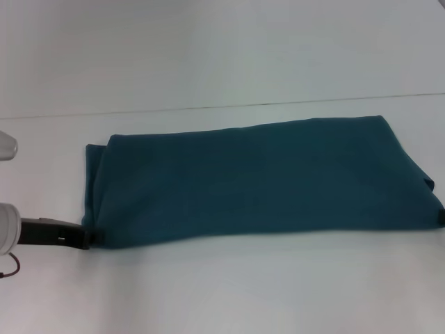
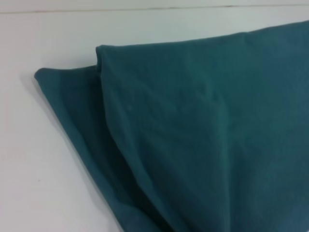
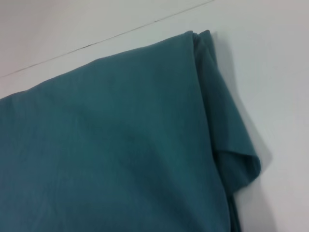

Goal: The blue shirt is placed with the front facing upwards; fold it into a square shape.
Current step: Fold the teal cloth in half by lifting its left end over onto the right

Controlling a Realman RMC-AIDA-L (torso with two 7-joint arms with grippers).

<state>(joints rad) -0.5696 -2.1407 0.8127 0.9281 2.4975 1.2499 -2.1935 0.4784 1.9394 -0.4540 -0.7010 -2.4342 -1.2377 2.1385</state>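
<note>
The blue shirt point(image 1: 257, 182) lies on the white table as a long folded band running left to right, plain side up, with no lettering showing. My left gripper point(image 1: 85, 238) sits at the band's near left corner, touching the cloth edge. A dark bit of my right gripper point(image 1: 441, 217) shows at the near right corner, mostly cut off by the picture's edge. The left wrist view shows the layered left end of the shirt point(image 2: 193, 135) close up. In the right wrist view the right end of the shirt point(image 3: 120, 145) has a small curled flap.
The white table point(image 1: 222, 292) extends in front of the shirt. A thin dark seam point(image 1: 208, 108) runs across the surface behind it. Part of the left arm's white housing point(image 1: 5, 229) shows at the left edge.
</note>
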